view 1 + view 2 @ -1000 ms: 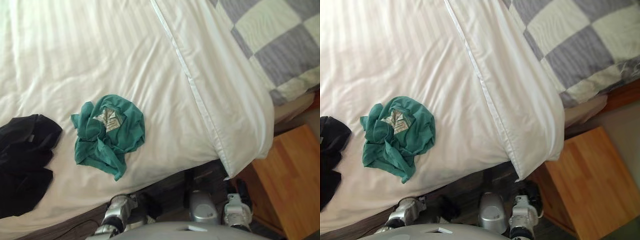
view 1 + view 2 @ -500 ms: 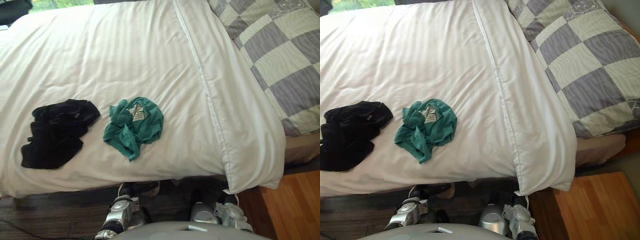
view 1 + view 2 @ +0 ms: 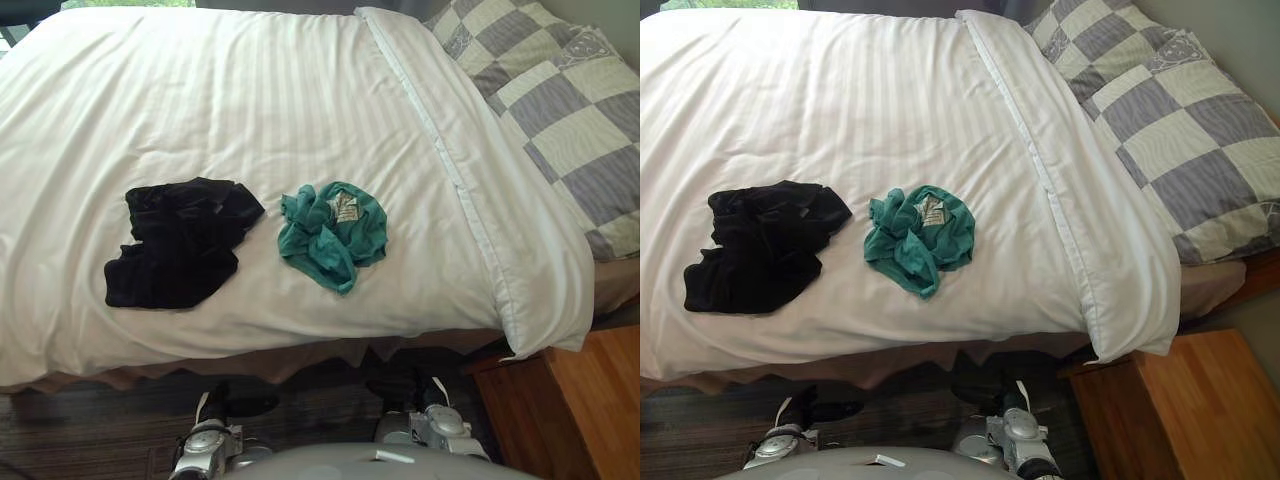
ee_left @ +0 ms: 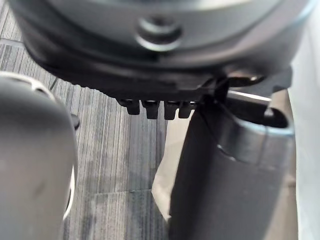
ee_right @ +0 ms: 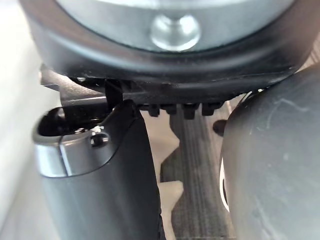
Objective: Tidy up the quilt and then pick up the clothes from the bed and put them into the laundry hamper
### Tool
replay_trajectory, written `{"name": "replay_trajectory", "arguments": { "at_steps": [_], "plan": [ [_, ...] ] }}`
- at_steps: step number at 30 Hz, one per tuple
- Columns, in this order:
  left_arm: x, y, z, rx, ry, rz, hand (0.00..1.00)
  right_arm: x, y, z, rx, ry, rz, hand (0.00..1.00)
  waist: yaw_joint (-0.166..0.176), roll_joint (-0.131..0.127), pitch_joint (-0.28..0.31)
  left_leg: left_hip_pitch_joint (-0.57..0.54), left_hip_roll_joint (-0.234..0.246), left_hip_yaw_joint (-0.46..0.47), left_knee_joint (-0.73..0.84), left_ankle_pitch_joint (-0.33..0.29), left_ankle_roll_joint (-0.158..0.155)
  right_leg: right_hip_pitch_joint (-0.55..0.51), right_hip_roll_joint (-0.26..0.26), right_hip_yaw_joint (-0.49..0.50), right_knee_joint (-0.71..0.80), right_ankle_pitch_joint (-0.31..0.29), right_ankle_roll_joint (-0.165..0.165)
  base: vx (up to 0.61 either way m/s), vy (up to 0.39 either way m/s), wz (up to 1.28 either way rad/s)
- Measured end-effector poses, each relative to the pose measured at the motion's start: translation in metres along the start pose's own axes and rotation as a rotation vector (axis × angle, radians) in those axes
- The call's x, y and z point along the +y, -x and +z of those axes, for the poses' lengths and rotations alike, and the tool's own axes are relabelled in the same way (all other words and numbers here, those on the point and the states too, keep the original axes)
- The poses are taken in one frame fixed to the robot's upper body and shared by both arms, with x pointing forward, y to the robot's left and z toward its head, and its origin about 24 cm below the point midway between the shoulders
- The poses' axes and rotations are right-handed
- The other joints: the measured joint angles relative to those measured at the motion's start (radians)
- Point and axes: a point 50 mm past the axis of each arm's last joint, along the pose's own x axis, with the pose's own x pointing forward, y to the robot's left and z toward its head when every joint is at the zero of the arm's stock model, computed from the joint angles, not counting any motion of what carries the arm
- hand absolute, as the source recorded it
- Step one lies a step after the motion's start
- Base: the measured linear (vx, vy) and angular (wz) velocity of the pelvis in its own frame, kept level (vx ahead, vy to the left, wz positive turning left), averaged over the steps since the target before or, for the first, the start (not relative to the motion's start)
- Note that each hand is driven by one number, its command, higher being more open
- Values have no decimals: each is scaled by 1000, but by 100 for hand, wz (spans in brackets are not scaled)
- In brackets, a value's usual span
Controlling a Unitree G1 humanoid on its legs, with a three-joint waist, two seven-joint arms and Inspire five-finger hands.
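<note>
A white striped quilt [image 3: 250,100] lies spread flat over the bed, its top hem beside the pillow. On its near half sit two crumpled garments: a black one [image 3: 178,243] to the left and a teal one [image 3: 333,233] near the middle, a small gap between them. My left hand [image 4: 160,60] hangs low beside the bed with straight fingers and nothing in it, over the carpet. My right hand [image 5: 175,65] hangs the same way, its fingers straight and empty. Both are well short of the clothes.
A grey and cream checked pillow [image 3: 560,110] lies at the bed's head, on the right. A wooden nightstand [image 3: 585,410] stands at the lower right by the bed's corner. Dark striped carpet [image 4: 115,160] runs along the near bedside.
The whole picture has shifted: the camera swung and now takes in the bed's full width. Both garments lie as before on the quilt.
</note>
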Motion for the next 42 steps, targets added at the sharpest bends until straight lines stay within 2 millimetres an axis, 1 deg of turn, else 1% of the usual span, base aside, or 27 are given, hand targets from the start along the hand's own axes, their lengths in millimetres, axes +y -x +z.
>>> {"name": "replay_trajectory", "arguments": {
  "at_steps": [2,3,7,8,9,10,11,13,15,16,17,19,20,22,23,25,26,27,29,31,32,33,34,36,38,39,42],
  "plan": [
    [0,0,-2,6,-31,-6,100,2,0,4,-28,86,11,100,-7,24,1,5,41,-4,-1,2,0,2,84,12,87,-141,31,23,52,-13],
    [-1,0,-1,4,-43,-15,100,7,0,8,-56,155,27,100,-4,28,0,14,57,-6,-7,13,18,3,122,1,125,-215,14,35,-12,-8],
    [-8,0,-1,5,-52,-38,100,7,1,6,-56,125,21,100,-13,25,-4,35,52,-27,-49,80,146,45,142,30,96,-276,58,35,-147,16],
    [-10,0,0,3,-50,-42,100,5,1,5,-51,108,11,100,-12,22,-2,34,37,-34,-58,78,162,60,144,38,70,-275,57,33,-142,47],
    [-25,1,2,-1,-46,-78,100,-2,1,4,-44,52,-29,100,-19,39,12,32,-34,-47,-80,68,160,110,147,70,15,-271,52,37,-121,56],
    [-27,1,3,-6,-63,-89,100,-4,1,4,-42,33,-39,100,-26,45,17,33,-36,-16,-64,77,165,130,151,88,-1,-273,59,59,-87,74],
    [-31,1,5,-13,-78,-112,100,-6,0,6,-44,43,-40,100,-33,51,24,14,-37,-25,-6,102,110,152,143,93,-10,-275,69,65,-51,50],
    [-32,-1,15,-43,-43,-107,100,-7,-1,6,-41,96,-30,100,-4,52,49,-128,-34,-44,323,162,-6,180,94,103,-5,-289,83,73,-11,4],
    [-33,-1,19,-63,-13,-85,100,-8,-2,10,-43,153,-21,100,2,69,66,-250,-26,-76,575,261,-34,207,52,132,-14,-269,99,154,85,-52],
    [-34,-1,20,-73,-17,-84,100,-8,-4,13,-42,181,-23,100,-3,78,69,-261,-2,-27,594,186,-30,215,39,149,-22,-260,111,175,146,-63],
    [-34,-1,19,-72,-23,-84,100,-8,-4,14,-41,186,-22,100,-9,79,69,-260,12,5,568,170,-25,218,37,159,-30,-256,117,170,179,-68],
    [-32,-1,18,-69,-35,-73,100,-8,-4,14,-39,172,-28,100,-13,79,69,-236,49,60,422,162,45,223,35,187,-43,-245,135,151,214,-53],
    [-30,0,17,-73,-16,-50,100,-9,-4,14,-38,166,-37,100,-9,75,70,-217,58,65,390,119,91,220,20,203,-46,-234,153,148,334,-34],
    [-25,1,16,-83,-16,-38,100,-9,-4,17,-47,156,-50,100,-13,69,70,-213,81,50,377,56,129,196,-17,219,-28,-227,163,115,383,-16],
    [-23,0,18,-98,-31,-45,100,-7,-5,19,-50,158,-42,100,-12,54,68,-217,111,9,346,37,136,161,-43,237,-8,-222,171,46,557,-16],
    [-18,-1,24,-117,-70,-60,100,3,-4,20,-53,166,-22,100,-8,10,68,-194,82,-41,287,-49,76,113,-99,255,7,-186,186,-19,620,-33],
    [-13,-2,28,-129,-72,-54,100,10,-4,19,-51,175,2,100,6,-10,70,-183,33,-21,265,-79,44,83,-104,255,14,-193,208,-47,455,-36],
    [-14,-3,30,-132,-100,-72,100,13,-4,17,-43,184,30,100,8,-18,67,-185,31,-47,279,-82,44,77,-43,276,74,-226,233,-31,366,-23],
    [-14,-3,27,-108,-149,-109,100,20,-2,11,-30,180,62,100,0,-40,44,-175,-23,-65,239,-87,49,116,-28,247,34,-213,219,3,242,-6],
    [-14,-4,27,-103,-185,-135,100,28,-1,13,-42,215,84,100,-8,-51,35,-175,-63,-30,226,-81,59,90,-62,219,8,-135,165,-83,266,-39],
    [-18,-4,25,-92,-193,-146,100,31,-2,19,-59,246,109,100,-3,-40,27,-178,-64,17,205,-67,81,44,-59,179,10,-82,77,-194,221,-81],
    [-21,-4,23,-88,-194,-150,100,36,-2,23,-73,281,129,100,3,-27,21,-173,-63,57,158,-38,100,8,-48,98,22,-58,20,-190,185,-76],
    [-21,-4,22,-84,-195,-150,100,38,-2,25,-81,297,137,100,-1,-23,23,-167,-65,62,135,-22,102,4,-37,61,43,-69,19,-136,132,-45],
    [-22,-3,19,-73,-201,-141,100,44,-1,27,-97,325,158,100,-10,-12,26,-121,-71,60,17,61,106,4,48,68,142,-201,21,-67,60,-1],
    [-23,-3,20,-76,-216,-134,100,46,-1,26,-101,340,168,100,-6,-14,26,-93,-73,46,-53,112,95,13,80,81,181,-270,19,-98,-115,24],
    [-23,-3,20,-76,-214,-131,100,48,0,25,-103,364,176,100,2,-25,25,-65,-77,30,-101,140,83,51,81,63,148,-286,65,-124,-189,32],
    [-31,-2,18,-69,-201,-145,100,46,0,23,-100,393,169,100,-7,-3,24,-52,-74,-26,-177,194,82,89,102,21,86,-283,85,-84,-134,43]
  ]
}}
